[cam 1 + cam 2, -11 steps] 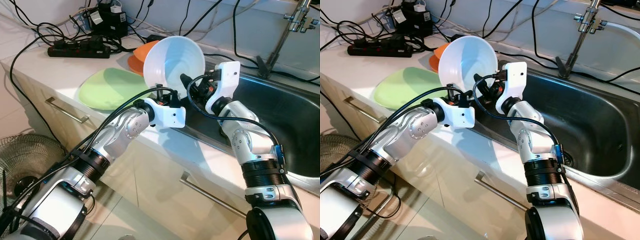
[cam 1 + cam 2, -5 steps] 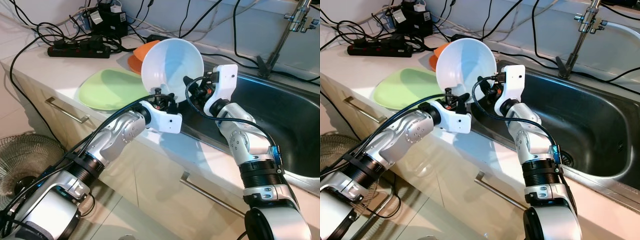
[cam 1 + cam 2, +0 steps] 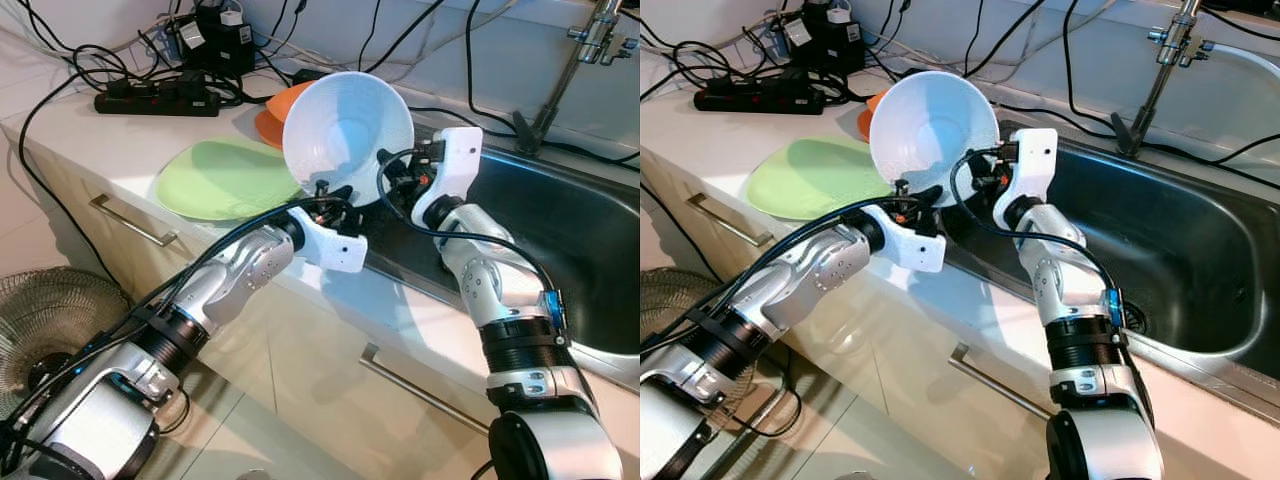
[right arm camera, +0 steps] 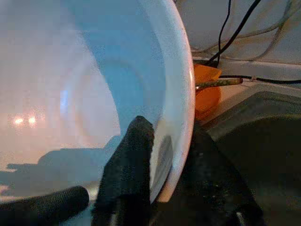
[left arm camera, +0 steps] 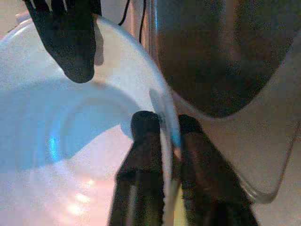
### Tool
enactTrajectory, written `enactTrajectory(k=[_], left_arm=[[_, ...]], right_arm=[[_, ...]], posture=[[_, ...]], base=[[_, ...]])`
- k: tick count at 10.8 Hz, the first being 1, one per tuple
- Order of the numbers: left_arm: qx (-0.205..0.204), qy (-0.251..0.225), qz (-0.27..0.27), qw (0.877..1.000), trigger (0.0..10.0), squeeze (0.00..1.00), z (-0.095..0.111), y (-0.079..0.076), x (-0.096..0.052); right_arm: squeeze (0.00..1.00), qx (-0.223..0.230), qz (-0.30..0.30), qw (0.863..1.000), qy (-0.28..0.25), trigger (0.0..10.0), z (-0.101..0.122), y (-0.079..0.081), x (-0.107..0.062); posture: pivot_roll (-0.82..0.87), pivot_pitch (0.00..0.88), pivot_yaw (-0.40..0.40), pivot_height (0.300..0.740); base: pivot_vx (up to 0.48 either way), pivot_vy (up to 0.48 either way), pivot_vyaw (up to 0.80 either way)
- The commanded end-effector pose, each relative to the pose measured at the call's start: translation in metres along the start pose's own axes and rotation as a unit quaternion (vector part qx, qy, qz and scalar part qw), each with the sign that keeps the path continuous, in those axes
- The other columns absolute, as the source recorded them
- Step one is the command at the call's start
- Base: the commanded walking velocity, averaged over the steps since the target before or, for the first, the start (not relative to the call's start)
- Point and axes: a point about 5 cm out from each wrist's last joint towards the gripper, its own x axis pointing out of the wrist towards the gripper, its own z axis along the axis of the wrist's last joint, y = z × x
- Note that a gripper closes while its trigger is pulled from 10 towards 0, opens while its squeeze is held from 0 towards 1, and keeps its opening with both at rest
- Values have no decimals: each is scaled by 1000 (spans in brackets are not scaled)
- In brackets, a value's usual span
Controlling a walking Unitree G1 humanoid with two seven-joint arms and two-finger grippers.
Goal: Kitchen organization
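A large white bowl [image 3: 345, 132] is held tilted above the counter's edge, its opening turned toward me. My left gripper [image 3: 322, 190] is shut on the bowl's lower rim; in the left wrist view one finger [image 5: 142, 127] lies inside the bowl [image 5: 70, 141] and the other outside. My right gripper [image 3: 392, 172] is shut on the rim at the sink side; in the right wrist view its fingers [image 4: 135, 146] straddle the rim [image 4: 181, 117]. A light green plate [image 3: 225, 178] lies flat on the counter, with an orange plate [image 3: 278, 108] behind it.
A steel sink [image 3: 570, 235] opens to the right, with a faucet [image 3: 592, 40] at its back. A black power strip [image 3: 155, 101] and tangled cables sit at the counter's rear left. Drawer handles [image 3: 135, 220] run along the front. A floor fan [image 3: 45, 320] stands at lower left.
The bowl has tipped so its opening faces me more. Both grippers kept hold of the rim, and the right wrist shifted slightly toward the sink.
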Motion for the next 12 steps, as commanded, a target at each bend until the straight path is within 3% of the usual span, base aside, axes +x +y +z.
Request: enactTrajectory(k=[1,7,8,9,11,12], left_arm=[[16,-5,23,1000,10000,1000,2,13,0],[14,-16,42,999,10000,1000,6,15,0],[10,-21,51,998,10000,741,9,17,0],[6,-28,62,998,10000,0,12,18,0],[-20,-46,77,996,10000,0,19,20,-1],[-53,-53,84,994,10000,0,22,19,-2]], right_arm=[[0,-1,4,1000,1,0,2,2,2],[0,38,-65,997,-29,0,7,-8,5],[0,51,-87,994,-33,0,7,-12,6],[0,60,-116,991,-40,0,8,-17,7],[0,79,-189,977,-60,0,12,-34,5],[0,80,-231,967,-74,0,16,-44,2]], posture=[[235,16,-32,740],[240,20,-37,740],[240,18,-38,740],[240,19,-40,740],[242,20,-42,740],[241,20,-42,740]], base=[[0,0,0],[0,0,0],[0,0,0],[0,0,0],[0,0,0],[0,0,0]])
